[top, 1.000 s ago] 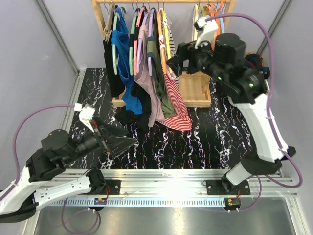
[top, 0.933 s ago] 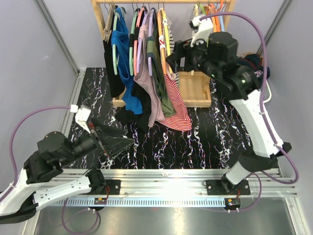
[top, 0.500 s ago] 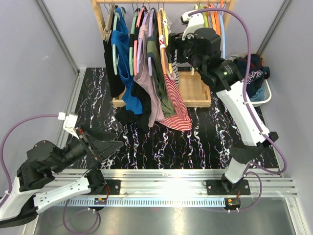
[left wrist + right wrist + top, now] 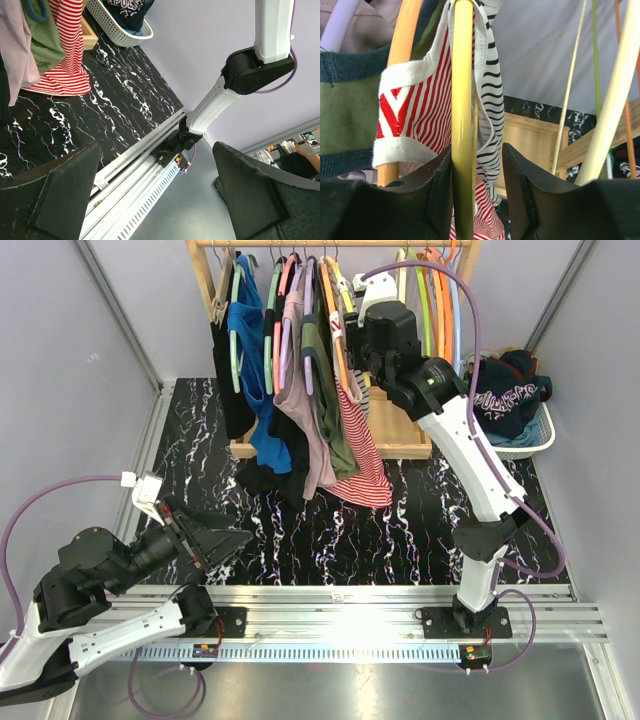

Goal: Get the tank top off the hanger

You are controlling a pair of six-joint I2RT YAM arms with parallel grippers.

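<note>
Right gripper [image 4: 476,170] has turned at the rack [image 4: 204,275] at upper centre, its fingers spread astride the yellow hanger [image 4: 462,100] carrying the striped tank top [image 4: 489,85], so the reach step is ending and the next move likely calls for pinching its strap.

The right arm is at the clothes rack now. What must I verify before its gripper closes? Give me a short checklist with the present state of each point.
1. Right gripper straddles a hanger: ok. The yellow hanger stands between its open jaws.
2. Garment on that hanger: ok. The black-and-white striped strap lies over it.
3. Neighbours out of the way: not ok. The orange hanger with the red striped top sits right beside one finger.
4. Left gripper free to help: ok. It is open and empty, low over the table.
5. Hanger's hook seated: cannot tell, as it is outside the wrist view.
</note>
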